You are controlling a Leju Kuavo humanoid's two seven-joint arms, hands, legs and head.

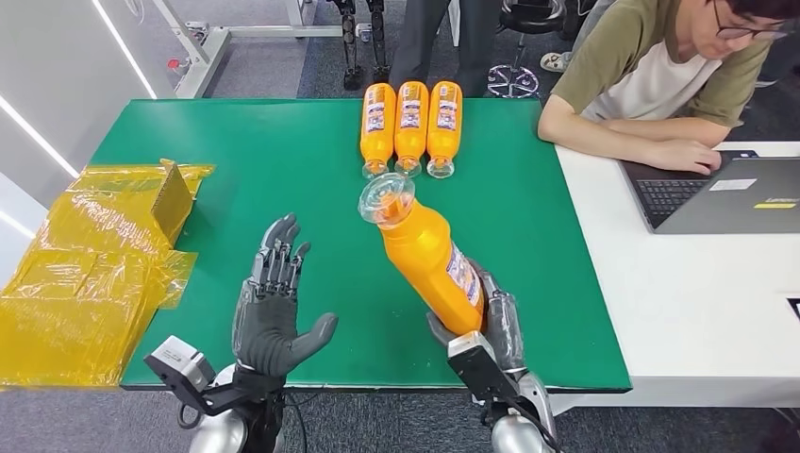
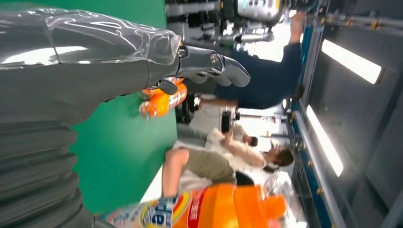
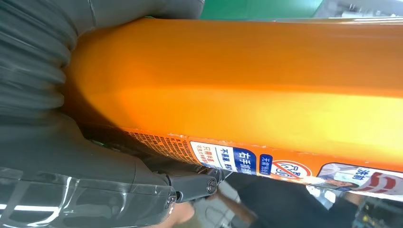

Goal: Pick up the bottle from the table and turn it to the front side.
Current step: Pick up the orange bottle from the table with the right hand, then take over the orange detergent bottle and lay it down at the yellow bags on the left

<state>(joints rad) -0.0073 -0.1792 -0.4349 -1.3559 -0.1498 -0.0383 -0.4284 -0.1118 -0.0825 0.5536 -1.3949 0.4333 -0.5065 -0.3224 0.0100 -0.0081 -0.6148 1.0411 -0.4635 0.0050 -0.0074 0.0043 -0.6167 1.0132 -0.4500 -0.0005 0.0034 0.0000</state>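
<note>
While gripped, bottle [image 1: 429,253] above open table [image 1: 283,160].

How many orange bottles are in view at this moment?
4: three orange bottles lie side by side at the green table's far edge; one bottle is held tilted by the right hand.

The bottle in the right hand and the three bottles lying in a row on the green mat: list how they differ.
The held bottle is gripped at its base by the right hand and lifted, tilted; the three bottles in the row lie flat on the green mat, untouched.

The held bottle's label faces sideways, toward the robot's right; the row bottles' labels face up.

The held bottle stands alone, while the row bottles lie side by side.

All are orange, with clear caps.
</note>
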